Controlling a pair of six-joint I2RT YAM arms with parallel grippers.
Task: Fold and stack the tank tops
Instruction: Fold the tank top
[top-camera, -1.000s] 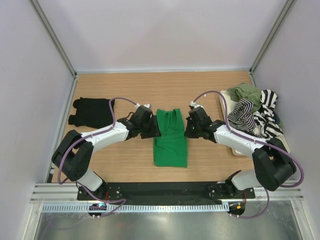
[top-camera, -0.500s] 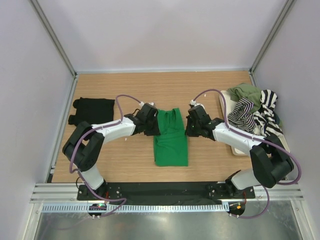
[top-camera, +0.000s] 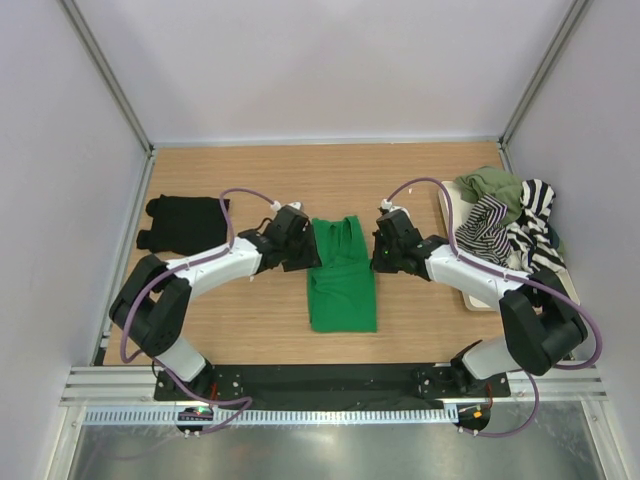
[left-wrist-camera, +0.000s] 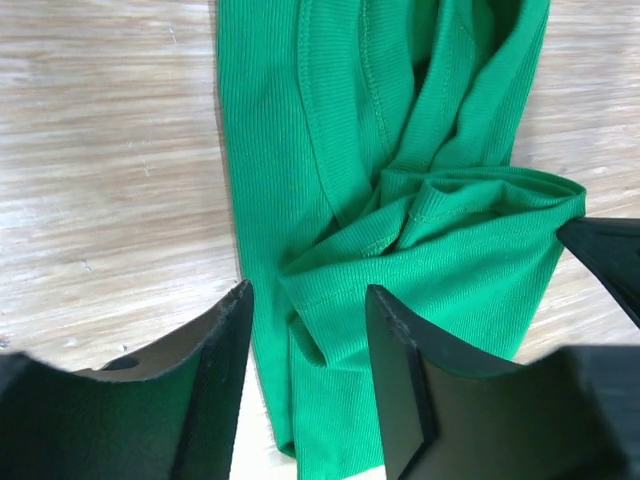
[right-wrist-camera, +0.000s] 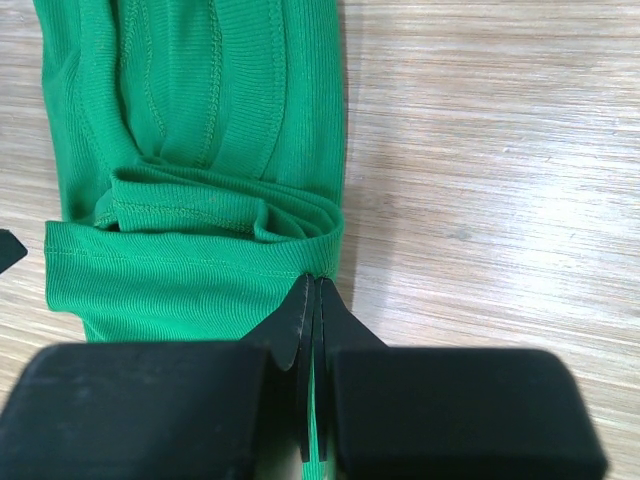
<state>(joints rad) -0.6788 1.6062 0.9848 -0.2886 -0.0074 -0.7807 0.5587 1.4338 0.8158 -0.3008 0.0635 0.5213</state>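
Between your two grippers lies the green tank top (top-camera: 342, 275), folded into a long strip on the table (top-camera: 250, 320). At its right edge your right gripper (right-wrist-camera: 312, 285) is clenched on the cloth. At its left edge your left gripper (left-wrist-camera: 308, 300) stands released, fingers either side of a raised fold. You have bare wood on its near and far sides. Well left of it sits the black tank top (top-camera: 185, 222). Right of it the striped tank top (top-camera: 515, 240) and the olive tank top (top-camera: 492, 185) lie heaped, partly hidden by your right arm.
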